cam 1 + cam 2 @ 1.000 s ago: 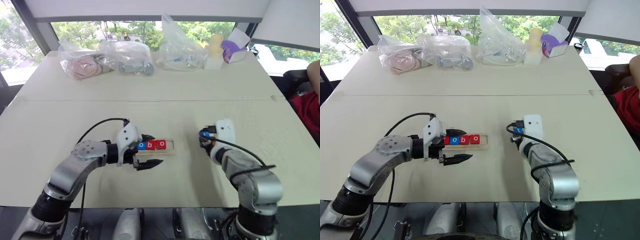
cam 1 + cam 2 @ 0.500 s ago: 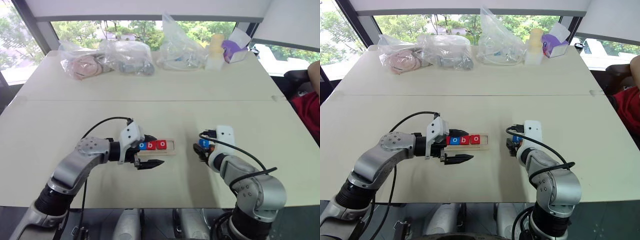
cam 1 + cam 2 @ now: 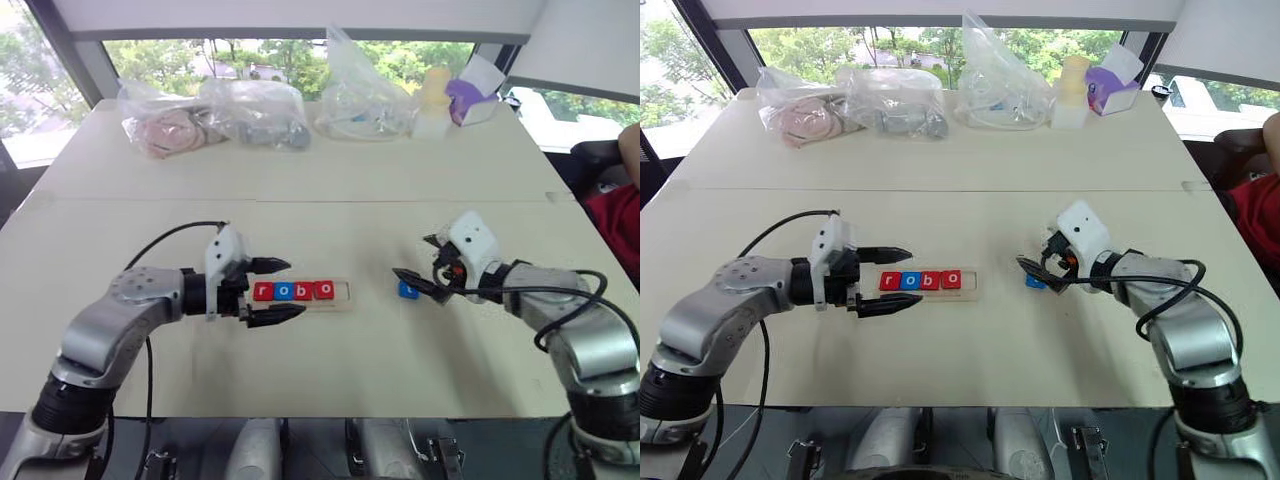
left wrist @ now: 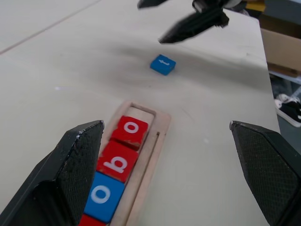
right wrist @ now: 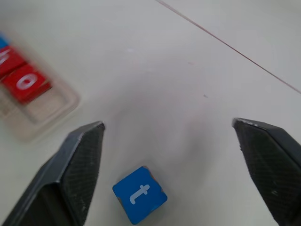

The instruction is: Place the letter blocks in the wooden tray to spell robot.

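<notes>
Left eye view: on the table (image 3: pixel 330 390) the tray (image 3: pixel 343 292) lies near the middle. In it sit four blocks (image 3: pixel 293 291) in a row: red r, blue o, red b, red o. The slot at its right end is bare wood. The t block (image 3: pixel 408 289), blue, lies flat on the table at 3 o'clock from the tray, a little apart from it. The left gripper (image 3: pixel 280 291) hovers at the tray's left end, 9 o'clock from the blocks, jaws wide and holding nothing. The right gripper (image 3: pixel 420 265) hangs just over the t block, at about 1 o'clock from it, jaws spread and empty. Plastic bags (image 3: pixel 258 112) line the far edge at 12 o'clock.

Right eye view: same layout. The tray sits left of the t block, and a person's arm (image 3: pixel 1270 135) shows at the far right edge.

Left wrist view: the two black fingers (image 4: pixel 70 169) stand far apart. Between them the tray runs with blue o, red b and red o in line. The t block lies beyond the tray's bare end, with the right gripper's fingertips above it.

Right wrist view: both fingers (image 5: pixel 75 165) are spread wide. The t block rests on the table between them, nearer one finger, touching neither. The tray's end shows blurred beyond.
</notes>
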### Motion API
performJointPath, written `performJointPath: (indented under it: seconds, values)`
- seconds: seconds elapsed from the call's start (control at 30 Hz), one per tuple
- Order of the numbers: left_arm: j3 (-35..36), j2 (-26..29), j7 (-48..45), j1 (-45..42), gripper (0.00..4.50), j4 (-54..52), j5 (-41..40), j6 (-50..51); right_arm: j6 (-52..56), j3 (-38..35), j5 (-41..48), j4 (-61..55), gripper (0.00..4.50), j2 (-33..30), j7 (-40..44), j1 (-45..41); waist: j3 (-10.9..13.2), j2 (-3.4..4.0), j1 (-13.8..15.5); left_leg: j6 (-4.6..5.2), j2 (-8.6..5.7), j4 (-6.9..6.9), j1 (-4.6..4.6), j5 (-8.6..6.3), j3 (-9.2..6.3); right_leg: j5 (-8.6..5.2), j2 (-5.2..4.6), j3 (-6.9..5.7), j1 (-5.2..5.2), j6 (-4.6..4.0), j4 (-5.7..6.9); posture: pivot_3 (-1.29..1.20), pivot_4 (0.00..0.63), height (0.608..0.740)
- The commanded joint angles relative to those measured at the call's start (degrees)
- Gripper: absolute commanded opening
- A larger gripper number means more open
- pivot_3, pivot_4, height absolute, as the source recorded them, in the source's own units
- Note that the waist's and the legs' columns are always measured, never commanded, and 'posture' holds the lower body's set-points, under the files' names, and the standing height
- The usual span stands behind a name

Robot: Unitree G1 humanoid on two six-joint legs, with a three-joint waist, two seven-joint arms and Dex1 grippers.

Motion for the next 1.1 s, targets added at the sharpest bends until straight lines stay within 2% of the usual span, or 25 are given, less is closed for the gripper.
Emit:
performJointPath:
  seconds: [0.03,0.2,0.53,0.63,0.8,0.93,1.1]
  values:
    - [2.9,2.7,-1.5,0.9,4.5,-2.4,-2.1,0.9,-14.6,2.1,1.7,9.6,4.45,-1.8,13.6,-1.4,0.0,-0.02,0.0,0.0,0.02,0.0,0.0,0.0,0.0,0.0,-0.02,0.01,0.0,0.0,0.0,0.0,0.15,0.735]
    - [5.0,6.5,-2.1,2.1,4.5,-2.4,-2.6,1.4,-26.9,5.8,-2.7,28.0,4.45,-2.3,21.0,-7.3,0.0,0.0,-0.1,0.0,0.04,0.07,0.02,0.0,0.05,0.01,-0.08,0.03,-0.01,-0.01,0.03,0.0,0.15,0.735]
    - [8.1,8.8,-0.9,6.1,4.5,-3.0,-2.9,1.8,-36.7,8.6,-6.6,42.0,4.45,1.9,23.1,-12.5,0.0,0.01,0.0,-0.01,0.03,0.07,0.03,0.0,0.04,0.02,-0.16,0.03,0.0,0.0,0.07,0.0,0.15,0.735]
    - [9.4,9.2,-0.8,7.1,4.5,-3.0,-3.3,1.9,-37.8,8.9,-6.7,43.4,3.64,1.7,24.3,-12.0,0.0,0.01,0.1,-0.01,0.03,0.09,0.06,0.01,0.05,0.02,-0.18,0.03,0.03,-0.02,0.09,0.0,0.15,0.735]
    - [9.8,9.6,-0.8,7.2,4.5,-2.7,-3.3,1.7,-38.3,8.5,-5.9,44.0,1.19,2.2,25.4,-11.6,0.0,0.01,0.2,-0.01,0.01,0.12,0.11,0.01,0.04,0.01,-0.21,0.03,0.12,-0.03,0.09,0.0,0.15,0.735]
    - [9.8,9.7,-0.9,7.1,4.5,-2.7,-3.3,1.7,-35.4,8.0,-4.1,41.0,1.21,2.7,25.3,-11.7,0.0,0.01,0.2,-0.01,0.01,0.12,0.11,0.01,0.04,0.01,-0.22,0.03,0.12,-0.02,0.09,0.0,0.15,0.735]
    - [8.9,10.6,-2.1,7.2,4.5,-2.9,-3.0,1.6,-22.7,7.9,1.6,30.0,1.21,6.9,23.7,-15.5,0.0,0.04,-0.3,-0.01,0.05,0.12,0.12,0.01,0.04,0.02,-0.24,0.06,0.05,-0.02,0.2,0.0,0.15,0.735]
